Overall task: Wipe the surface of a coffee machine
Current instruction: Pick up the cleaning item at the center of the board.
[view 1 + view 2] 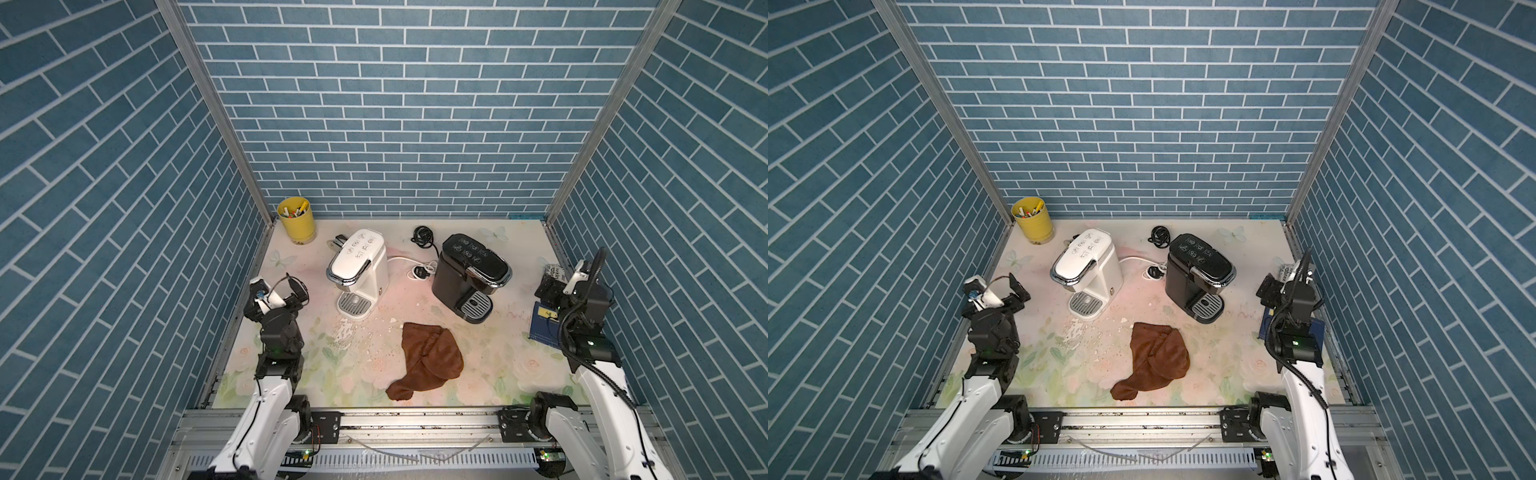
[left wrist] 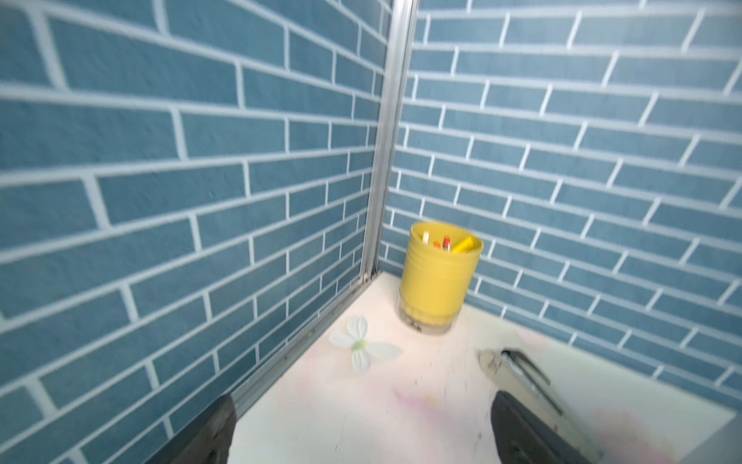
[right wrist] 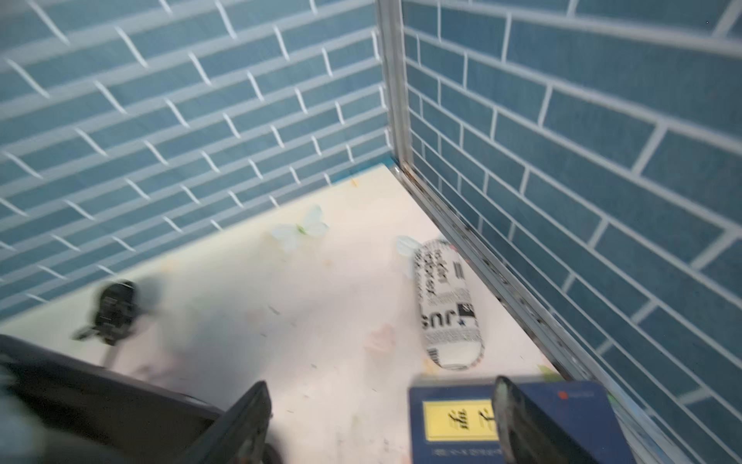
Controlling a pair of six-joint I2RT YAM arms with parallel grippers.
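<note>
Nearest you, the brown cloth (image 1: 428, 357) lies crumpled on the floral tabletop (image 1: 498, 365), front middle, with nothing touching it. A white spill (image 1: 345, 332) and crumbs sit to its left. Your left gripper (image 2: 361, 401) hovers at the left edge, claws wide apart and empty. Your right gripper (image 3: 381, 385) hangs above the blue book (image 3: 449, 422) at the right edge, claws apart with nothing between them. A printed pouch (image 3: 445, 309) lies just beyond, along the wall. Further back stand the white coffee machine (image 1: 361, 266), left of centre, and the black coffee machine (image 1: 469, 274) to its right, both upright and well apart from both grippers. A coiled black cable (image 1: 422, 237) and a yellow pen cup (image 1: 297, 220) sit by the back wall.
</note>
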